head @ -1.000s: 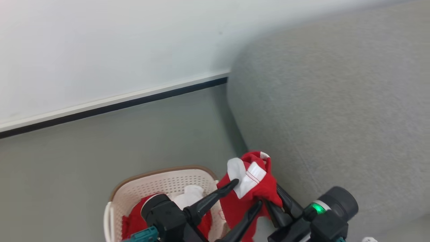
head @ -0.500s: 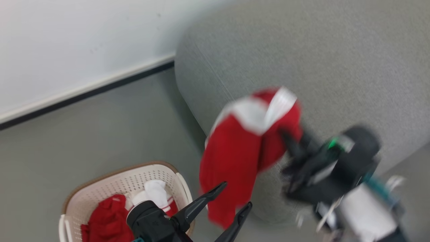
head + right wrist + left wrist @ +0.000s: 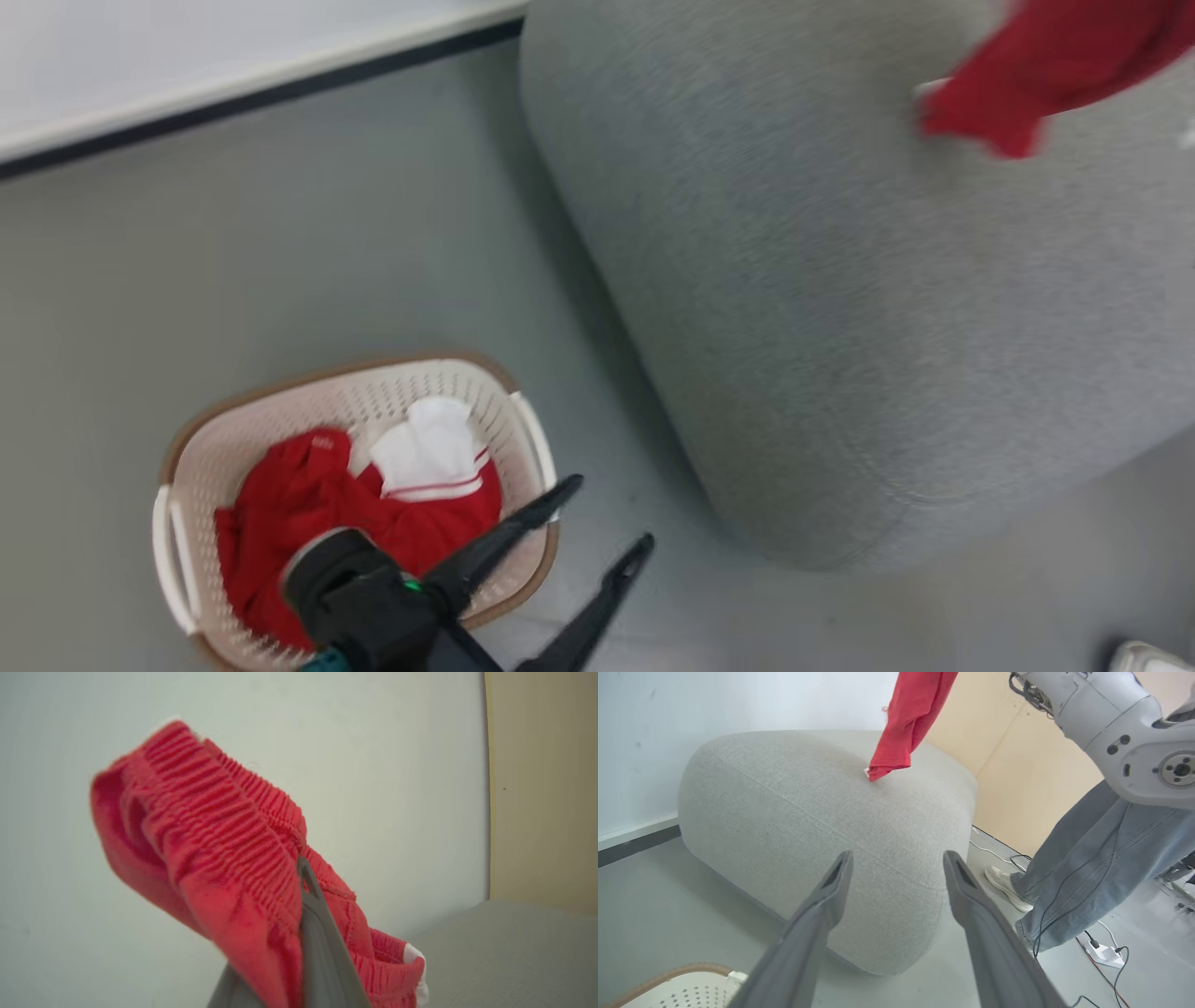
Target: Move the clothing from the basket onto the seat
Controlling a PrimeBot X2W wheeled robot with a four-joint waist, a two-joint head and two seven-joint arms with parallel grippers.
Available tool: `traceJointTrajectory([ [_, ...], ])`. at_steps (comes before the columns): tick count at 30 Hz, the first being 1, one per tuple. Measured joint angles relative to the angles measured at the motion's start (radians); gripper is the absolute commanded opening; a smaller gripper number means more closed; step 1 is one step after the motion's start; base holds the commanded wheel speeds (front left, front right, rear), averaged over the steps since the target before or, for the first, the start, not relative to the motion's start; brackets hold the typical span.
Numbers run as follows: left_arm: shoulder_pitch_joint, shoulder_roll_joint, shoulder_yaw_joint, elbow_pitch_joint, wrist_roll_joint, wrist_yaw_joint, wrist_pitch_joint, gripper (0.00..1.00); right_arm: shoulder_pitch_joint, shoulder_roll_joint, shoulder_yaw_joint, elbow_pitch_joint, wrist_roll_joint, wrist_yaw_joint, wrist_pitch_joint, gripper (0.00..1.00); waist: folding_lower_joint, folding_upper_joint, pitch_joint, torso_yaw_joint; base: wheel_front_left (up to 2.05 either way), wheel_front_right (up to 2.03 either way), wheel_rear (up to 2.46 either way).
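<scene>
Head view: the left tool (image 3: 609,511), fingers wide apart and empty, hovers at the right rim of the basket (image 3: 411,378). 1 red-and-white garment (image 3: 308,495) lies inside. The other garment (image 3: 1046,65) hangs over the seat (image 3: 840,327).

Left wrist view: its lowest corner is at the seat top, touching or just above. A person's leg (image 3: 1087,858) stands beside the seat.

Right wrist view: the right tool (image 3: 303,872) is clamped on that garment's ribbed band.

Floor (image 3: 327,233) free at ten to eleven o'clock; seat (image 3: 840,327) walls off the right.
Head view, from the left gripper (image 3: 609,511): bare floor runs open to the baseboard (image 3: 261,96). The seat bulks from twelve to three o'clock, a hanging red garment (image 3: 1046,65) over its top. The basket (image 3: 373,397) sits at nine o'clock; a person's legs (image 3: 1087,858) stand beside the seat.
</scene>
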Motion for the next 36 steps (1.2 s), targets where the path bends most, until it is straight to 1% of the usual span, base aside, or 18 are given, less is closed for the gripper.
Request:
traceJointTrajectory([
  [1,0.000,0.025,0.022,-0.018,0.000,0.009,0.006,1.00,-0.055,-0.028,-0.034,0.030,0.009,-0.007,0.007,0.00,-0.0001,0.0000,0.027,0.024,0.00,0.00,0.00],
  [3,0.002,0.052,0.048,-0.032,0.000,0.025,0.011,1.00,-0.102,-0.059,-0.035,0.049,-0.003,-0.009,0.012,0.00,0.0000,0.0000,0.057,0.047,0.00,0.00,0.00],
  [4,0.006,0.067,0.060,-0.039,0.000,0.025,0.012,1.00,-0.122,-0.072,-0.033,0.053,-0.013,-0.010,0.015,0.00,0.0001,0.0000,0.072,0.058,0.00,0.00,0.00],
  [7,0.031,0.108,0.094,-0.061,-0.001,0.041,0.019,1.00,-0.165,-0.110,-0.016,0.076,-0.058,-0.011,0.022,0.00,0.0000,0.0000,0.121,0.085,0.00,0.00,0.00],
  [10,0.053,0.146,0.129,-0.087,-0.003,0.050,0.023,1.00,-0.187,-0.140,0.025,0.102,-0.086,-0.009,0.034,0.00,0.0000,0.0000,0.170,0.105,0.00,0.00,0.00],
  [12,0.076,0.182,0.159,-0.097,-0.004,0.052,0.023,1.00,-0.187,-0.136,0.064,0.130,-0.111,0.003,0.034,0.00,0.0000,0.0000,0.204,0.113,0.00,0.00,0.00],
  [13,0.087,0.199,0.177,-0.098,-0.006,0.060,0.023,1.00,-0.187,-0.124,0.081,0.148,-0.115,0.006,0.034,0.00,0.0001,0.0000,0.221,0.116,0.00,0.00,0.00],
  [16,0.104,0.226,0.222,-0.104,-0.020,0.067,0.019,1.00,-0.181,-0.098,0.121,0.188,-0.135,0.013,0.034,0.00,0.0002,0.0000,0.267,0.117,0.00,0.00,0.00],
  [19,0.122,0.264,0.253,-0.098,-0.037,0.068,0.017,1.00,-0.167,-0.064,0.155,0.259,-0.160,0.002,0.034,0.00,0.0001,0.0000,0.301,0.105,0.00,0.00,0.00],
  [21,0.141,0.262,0.261,-0.094,-0.048,0.068,0.005,1.00,-0.136,-0.033,0.175,0.301,-0.177,0.001,0.035,0.00,0.0000,0.0000,0.313,0.089,0.00,0.00,0.00],
  [22,0.141,0.262,0.261,-0.093,-0.048,0.068,0.005,1.00,-0.121,-0.025,0.183,0.317,-0.184,0.001,0.035,0.02,0.0000,0.0000,0.317,0.080,0.00,0.00,0.00],
  [23,0.141,0.259,0.263,-0.093,-0.052,0.068,0.004,1.00,-0.111,-0.020,0.185,0.328,-0.185,0.001,0.035,0.29,0.0000,0.0000,0.319,0.071,0.00,0.00,0.00],
  [24,0.141,0.256,0.266,-0.093,-0.057,0.069,0.004,1.00,-0.107,-0.019,0.185,0.341,-0.185,-0.002,0.035,1.00,0.0000,0.0000,0.319,0.062,0.00,0.00,0.00],
  [25,0.140,0.255,0.268,-0.092,-0.059,0.069,0.004,1.00,-0.107,-0.016,0.181,0.352,-0.183,-0.007,0.042,1.00,-0.0001,0.0000,0.318,0.053,0.00,0.00,0.00],
  [28,0.139,0.251,0.272,-0.081,-0.064,0.068,0.000,1.00,-0.108,-0.013,0.184,0.366,-0.184,-0.007,0.040,1.00,-0.0002,-0.0001,0.310,0.036,0.00,0.00,0.00],
  [31,0.126,0.219,0.271,-0.066,-0.075,0.068,-0.009,1.00,-0.105,-0.007,0.198,0.372,-0.195,-0.007,0.023,1.00,-0.0002,-0.0001,0.286,0.020,0.00,0.00,0.00],
  [33,0.105,0.193,0.272,-0.051,-0.095,0.068,-0.019,1.00,-0.078,-0.008,0.209,0.349,-0.208,-0.011,0.007,1.00,-0.0003,-0.0002,0.266,0.014,0.00,0.00,0.00],
  [36,0.087,0.162,0.276,-0.019,-0.115,0.067,-0.037,1.00,0.026,-0.011,0.237,0.289,-0.248,-0.015,-0.021,1.00,-0.0004,-0.0003,0.230,0.010,0.00,0.00,0.00],
])
